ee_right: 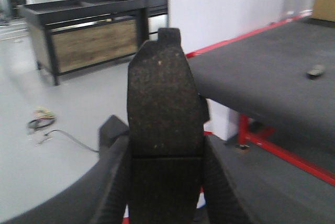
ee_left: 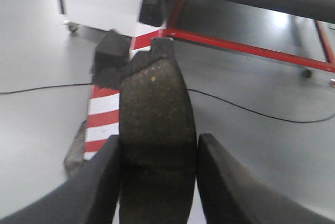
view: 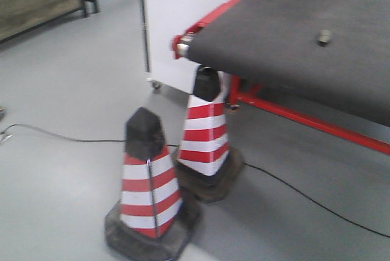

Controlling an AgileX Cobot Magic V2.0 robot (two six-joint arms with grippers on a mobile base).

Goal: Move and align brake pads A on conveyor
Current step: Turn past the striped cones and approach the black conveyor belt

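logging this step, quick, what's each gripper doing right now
Left gripper: closed on a brake pad.
Right gripper: closed on another brake pad.

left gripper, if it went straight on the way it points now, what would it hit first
Probably the nearer cone: the left gripper, shut on a brake pad, points down toward the floor, and the cone's black top sits just behind the pad's tip. Depth is unclear, so it might pass beside it.
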